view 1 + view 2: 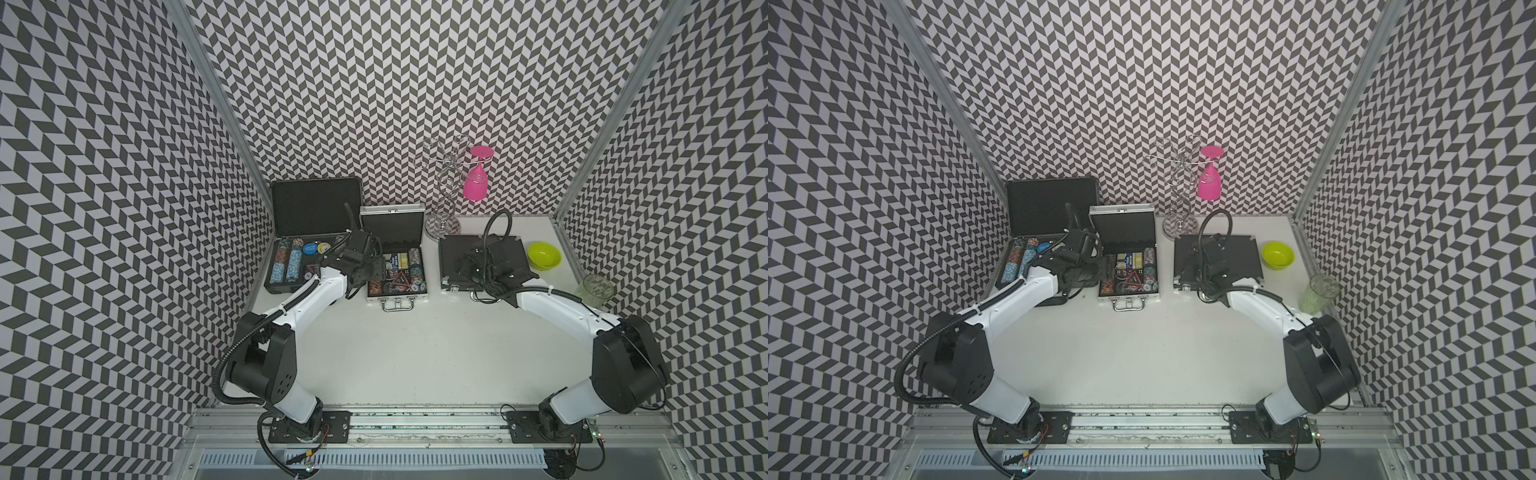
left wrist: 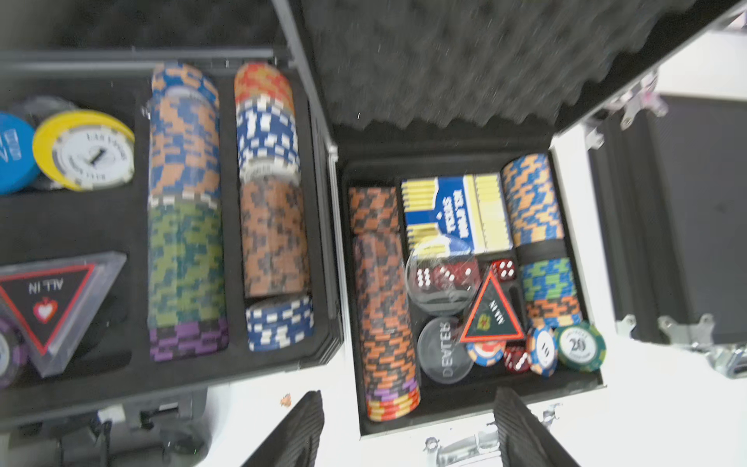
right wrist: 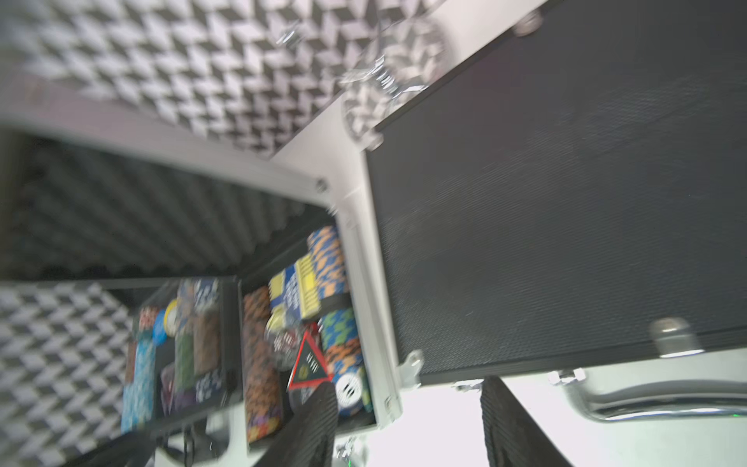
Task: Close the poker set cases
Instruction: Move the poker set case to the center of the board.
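Three poker set cases stand along the back of the table. The large black case (image 1: 316, 208) at the left is open, chips in its tray (image 2: 161, 384). The silver case (image 1: 395, 297) in the middle is open too, its foam lid (image 2: 444, 81) upright. The black case (image 1: 451, 251) at the right lies shut (image 3: 566, 222). My left gripper (image 1: 368, 270) hovers open between the two open cases, above the silver case's front left corner (image 2: 408, 432). My right gripper (image 1: 467, 268) hangs open over the shut case's left front part (image 3: 408, 428). Neither holds anything.
A wire glass rack (image 1: 444, 195) with a pink glass (image 1: 478, 178) stands at the back, behind the shut case. A green bowl (image 1: 543, 254) sits to its right, a clear tumbler (image 1: 596, 289) near the right wall. The silver case's handle (image 1: 398, 305) points to the front.
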